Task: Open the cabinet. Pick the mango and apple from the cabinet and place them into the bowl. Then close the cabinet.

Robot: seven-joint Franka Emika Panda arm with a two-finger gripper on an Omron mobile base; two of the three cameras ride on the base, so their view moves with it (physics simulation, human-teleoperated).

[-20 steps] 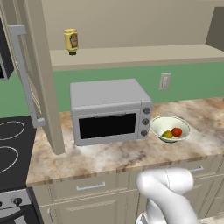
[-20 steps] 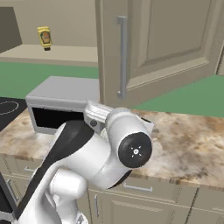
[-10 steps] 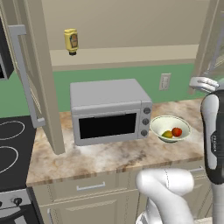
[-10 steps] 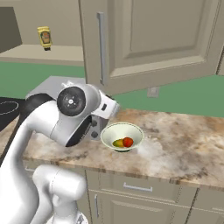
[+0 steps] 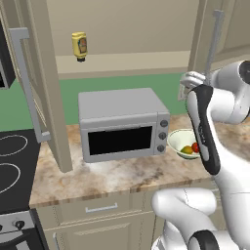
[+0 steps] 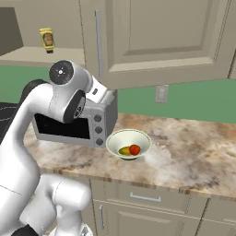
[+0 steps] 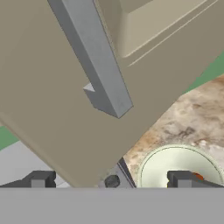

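The cabinet stands open, with its left door (image 5: pixel 46 83) swung out and its right door (image 6: pixel 156 41) partly out over the counter. The right door's silver bar handle (image 7: pixel 94 57) shows close up in the hand view. My gripper (image 7: pixel 111 180) is open and holds nothing. It sits just under the right door's lower edge, near the handle's bottom end (image 6: pixel 109 97) (image 5: pixel 189 80). The bowl (image 6: pixel 129 138) rests on the counter right of the microwave. The mango (image 6: pixel 124 150) and the apple (image 6: pixel 134 149) lie in it side by side.
A grey microwave (image 5: pixel 122 124) stands on the marble counter (image 6: pixel 193 156). A yellow squeeze bottle (image 5: pixel 79 45) stands on the cabinet shelf. A stove top (image 5: pixel 12 161) lies at the far left. Drawers (image 6: pixel 143 197) run below the counter.
My arm has swung up and across to the right door's lower edge. The right door has swung leftward, toward the cabinet. The fruit and bowl have not moved.
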